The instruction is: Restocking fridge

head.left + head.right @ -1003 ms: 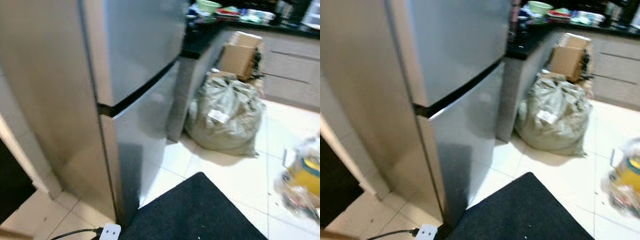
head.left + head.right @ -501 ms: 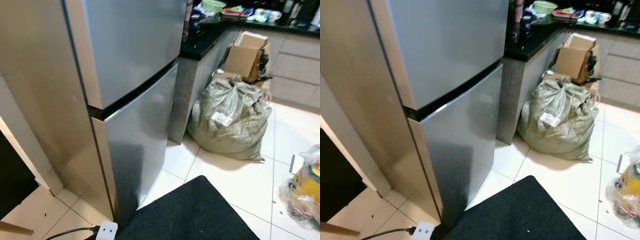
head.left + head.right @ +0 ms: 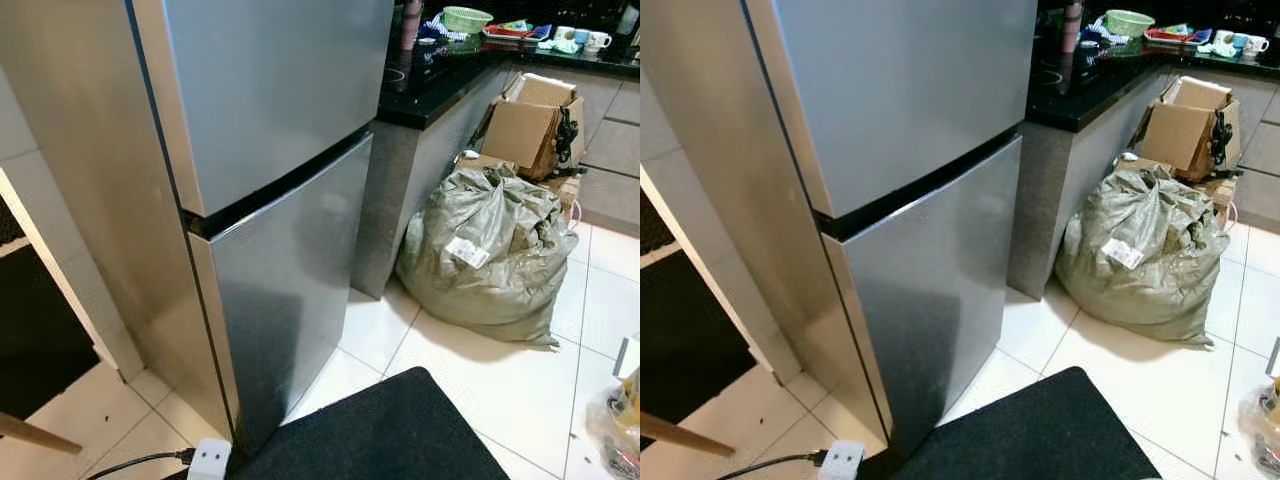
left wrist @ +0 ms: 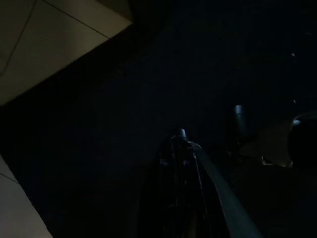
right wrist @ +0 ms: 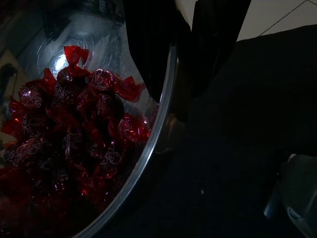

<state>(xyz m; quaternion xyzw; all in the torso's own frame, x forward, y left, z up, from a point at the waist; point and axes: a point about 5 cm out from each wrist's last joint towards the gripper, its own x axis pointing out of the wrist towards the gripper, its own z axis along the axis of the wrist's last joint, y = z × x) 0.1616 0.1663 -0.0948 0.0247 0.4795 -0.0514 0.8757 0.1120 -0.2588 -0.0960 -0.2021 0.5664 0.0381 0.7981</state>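
Fridge (image 3: 270, 200) doors closed before me; my right tool (image 5: 183, 59) grips a steel bowl (image 5: 148, 148) of red sweets (image 5: 74, 129); left tool's (image 4: 181, 144) state I cannot tell.

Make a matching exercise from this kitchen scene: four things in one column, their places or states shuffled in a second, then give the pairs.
1. fridge
2. grey sack
3. cardboard box
4. green bowl

a. on the black counter
b. slumped on the floor tiles
c. both doors shut
d. open, behind the sack

Pairs: 1-c, 2-b, 3-d, 4-a
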